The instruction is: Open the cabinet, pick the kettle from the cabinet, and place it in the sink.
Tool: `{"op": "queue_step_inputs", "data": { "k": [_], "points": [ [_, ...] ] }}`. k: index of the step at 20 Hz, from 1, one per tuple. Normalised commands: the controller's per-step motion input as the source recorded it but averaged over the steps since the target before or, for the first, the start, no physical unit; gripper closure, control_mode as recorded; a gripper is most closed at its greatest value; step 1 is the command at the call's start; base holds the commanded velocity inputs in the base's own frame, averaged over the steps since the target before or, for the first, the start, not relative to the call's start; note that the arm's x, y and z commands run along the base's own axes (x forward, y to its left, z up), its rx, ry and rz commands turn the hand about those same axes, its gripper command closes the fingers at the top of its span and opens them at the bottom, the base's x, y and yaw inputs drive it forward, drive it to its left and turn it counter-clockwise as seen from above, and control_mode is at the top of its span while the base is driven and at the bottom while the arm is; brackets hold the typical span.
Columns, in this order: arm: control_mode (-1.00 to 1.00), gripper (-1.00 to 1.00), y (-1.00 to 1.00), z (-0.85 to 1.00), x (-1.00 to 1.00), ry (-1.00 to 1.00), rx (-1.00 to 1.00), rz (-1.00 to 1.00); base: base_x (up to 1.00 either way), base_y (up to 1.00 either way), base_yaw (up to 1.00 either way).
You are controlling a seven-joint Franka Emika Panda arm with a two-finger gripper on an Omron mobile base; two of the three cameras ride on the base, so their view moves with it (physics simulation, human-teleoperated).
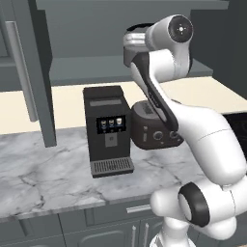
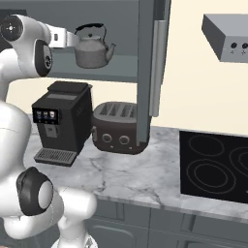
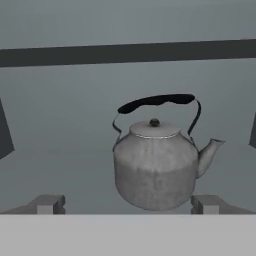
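**Silver-grey kettle on the open cabinet's shelf, my fingers wide before it**

Silver-grey metal sits square in front of my hand: the kettle [image 3: 156, 167] stands upright on the grey shelf [image 2: 118, 68] inside the cabinet [image 2: 145, 72], its black arched handle up, a small dark knob on the lid, and its curved spout pointing to the right in my hand view. My gripper [image 3: 128, 204] faces it with the fingers [image 3: 47, 204] spread far apart, one tip low on each side of the kettle's body. They hold nothing, and I see no contact with the metal.

From the right base view the kettle rests toward the front edge of the shelf, just beside the end of my forearm, spout toward the cabinet's open right door. That door stands swung out, its long silver bar handle [image 2: 158, 68] vertical along its edge. In the left base view the left door [image 1: 36, 72] is also swung open.

Below the shelf, on the grey marble counter [image 2: 140, 177], a black coffee machine [image 2: 62, 122] stands near the back edge with a dark brown toaster [image 2: 118, 127] just beside it. The black glass stovetop [image 2: 215, 167] lies toward the counter's right end, under a grey hood [image 2: 226, 36].
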Motion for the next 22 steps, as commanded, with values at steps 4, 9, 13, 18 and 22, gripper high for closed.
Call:
{"op": "queue_step_inputs", "data": {
  "k": [4, 9, 13, 18, 22],
  "points": [
    [-1.0, -1.0, 0.04, 0.0, 0.34, 0.0, 0.0, 0.02, 0.0, 0.0, 0.0],
    [-1.0, -1.0, 0.02, -0.01, 0.27, 0.0, 0.0, 0.01, 0.0, 0.0, 0.0],
    [-1.0, -1.0, 0.0, -0.05, 0.29, 0.0, 0.0, 0.0, 0.0, 0.0, 0.0],
    [-1.0, -1.0, 0.02, -0.03, 0.31, 0.0, 0.0, 0.0, 0.0, 0.0, 0.0],
    [-1.0, -1.0, 0.15, 0.0, 0.33, 0.0, 0.0, 0.0, 0.0, 0.0, 0.0]
  ]
}}
